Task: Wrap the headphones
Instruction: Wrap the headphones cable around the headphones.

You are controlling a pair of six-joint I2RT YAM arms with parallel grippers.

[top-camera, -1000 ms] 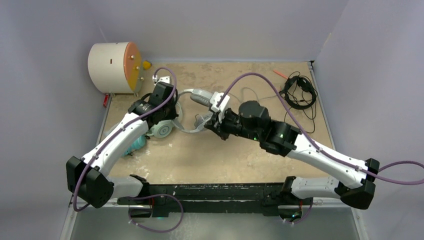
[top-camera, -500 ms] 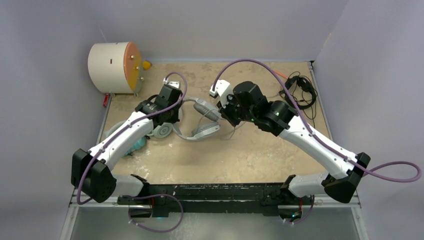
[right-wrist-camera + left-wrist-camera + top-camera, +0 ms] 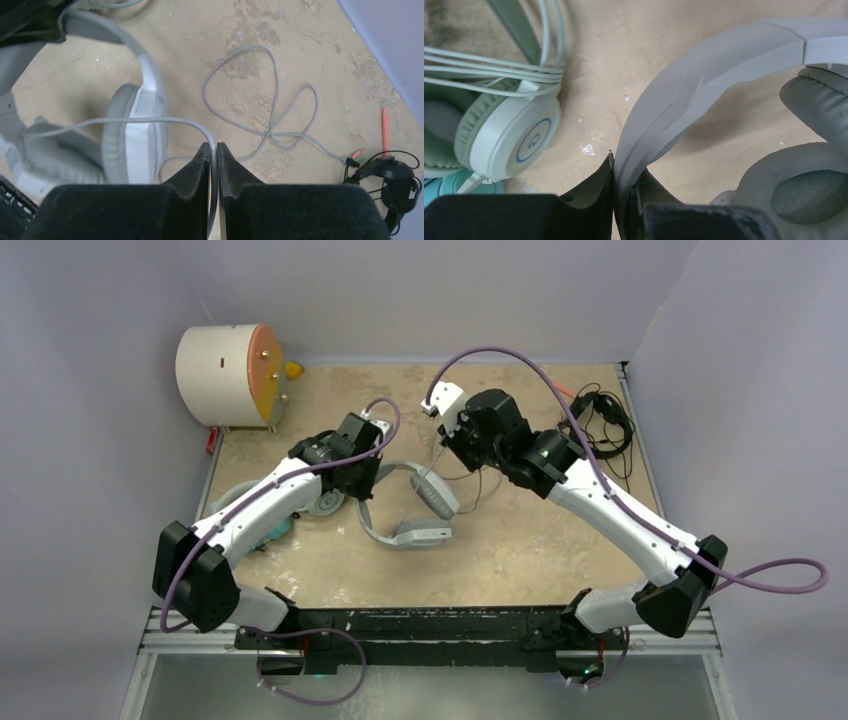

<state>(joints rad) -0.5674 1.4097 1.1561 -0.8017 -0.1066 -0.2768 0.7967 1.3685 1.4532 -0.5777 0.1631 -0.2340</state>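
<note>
The large white-and-grey headphones (image 3: 415,510) are held up over mid-table. My left gripper (image 3: 362,488) is shut on their headband (image 3: 704,75) near its left end. My right gripper (image 3: 458,452) is shut on their thin grey cable (image 3: 240,90), just behind the ear cup (image 3: 140,135); the rest of the cable lies in loose loops on the table. The mint-green headphones (image 3: 509,135) sit left of my left gripper with cord coiled around them, the teal-cupped headset (image 3: 270,530) beside them under the left arm. The thin black headset (image 3: 600,425) lies at the far right.
A cream drum with an orange face (image 3: 230,360) stands at the far left corner. An orange pen (image 3: 385,120) lies by the black headset. Purple-grey walls close in the table on three sides.
My left gripper has carried the white-and-grey headphones rightward and nearer. My right gripper has pulled back from the headphones toward the far side, drawing the grey cable with it.
</note>
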